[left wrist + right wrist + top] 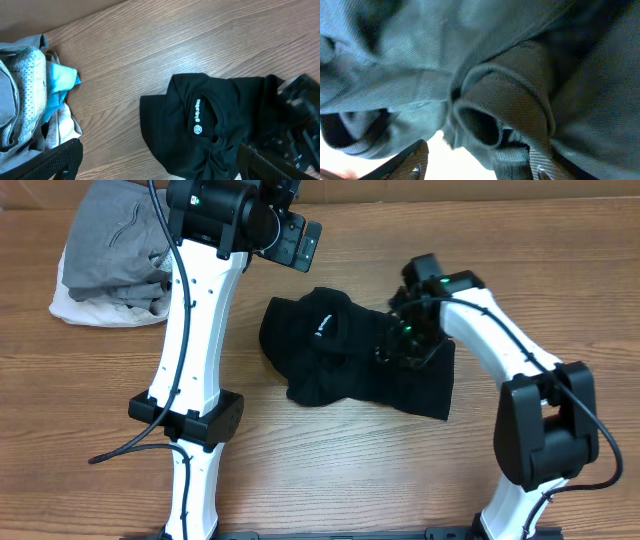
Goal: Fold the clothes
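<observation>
The black garment (350,360) lies crumpled on the wooden table, its collar band with white printing (196,116) facing up. My left gripper (296,238) is open and empty, held above the table behind the garment's left part; its two fingers show at the bottom corners of the left wrist view (160,170). My right gripper (398,342) is down in the garment's right half. In the right wrist view its fingers (477,167) are apart with a fold of black cloth (495,115) between them, and a bright gap shows beside the left finger.
A pile of grey, white and light-blue folded garments (110,255) sits at the back left corner, also in the left wrist view (30,95). Bare wood table (330,470) surrounds the black garment. The arm bases stand at the front edge.
</observation>
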You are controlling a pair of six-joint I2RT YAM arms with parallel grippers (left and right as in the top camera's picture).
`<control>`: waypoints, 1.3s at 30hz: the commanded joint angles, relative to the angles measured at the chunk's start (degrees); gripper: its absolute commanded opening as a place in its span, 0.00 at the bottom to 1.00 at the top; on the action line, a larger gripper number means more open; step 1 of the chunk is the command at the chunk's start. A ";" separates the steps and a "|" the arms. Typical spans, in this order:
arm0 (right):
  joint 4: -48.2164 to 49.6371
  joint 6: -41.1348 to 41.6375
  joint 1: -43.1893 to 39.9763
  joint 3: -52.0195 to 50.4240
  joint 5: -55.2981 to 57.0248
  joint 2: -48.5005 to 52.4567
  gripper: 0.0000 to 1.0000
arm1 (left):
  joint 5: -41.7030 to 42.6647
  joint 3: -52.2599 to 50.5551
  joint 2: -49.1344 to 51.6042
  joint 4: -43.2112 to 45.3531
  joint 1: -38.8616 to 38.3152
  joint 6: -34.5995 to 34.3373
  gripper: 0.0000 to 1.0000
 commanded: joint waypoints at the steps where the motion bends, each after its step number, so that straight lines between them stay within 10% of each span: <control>1: -0.57 1.77 1.18 1.73 -0.76 -2.58 0.68 | -0.57 0.39 -0.07 -0.09 0.26 0.90 1.00; 16: -6.99 1.99 -2.01 3.23 5.97 -11.21 0.66 | 0.70 -3.04 0.26 -0.07 0.39 1.11 1.00; 30: -8.66 -1.44 -5.40 3.23 6.47 -11.21 0.81 | 29.29 -38.29 0.26 11.37 11.47 23.34 1.00; 39: -8.74 -1.95 -5.40 3.21 6.47 -11.21 0.84 | 29.86 -55.93 0.28 22.23 15.26 26.60 1.00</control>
